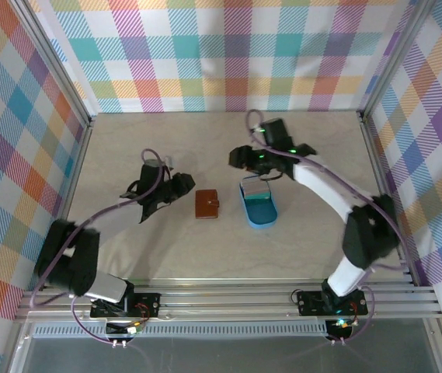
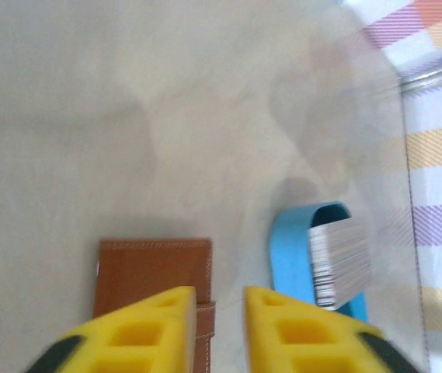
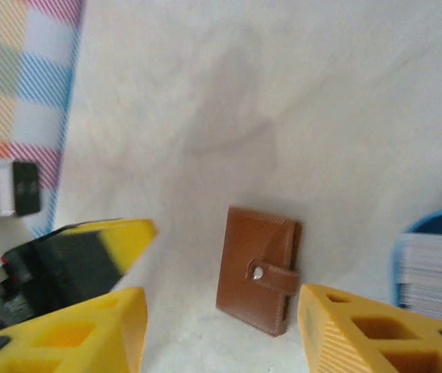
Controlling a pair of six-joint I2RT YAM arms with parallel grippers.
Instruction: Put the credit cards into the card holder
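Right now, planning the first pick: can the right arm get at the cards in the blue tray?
Probably yes: the right gripper hovers open close to the blue tray, and nothing covers the credit cards in it.

We note a pale beige table (image 1: 205, 252) enclosed on three sides by walls (image 1: 228, 47) in a pastel plaid pattern, aluminium rails (image 1: 236, 299) along its near edge and corners, under even, diffuse light.
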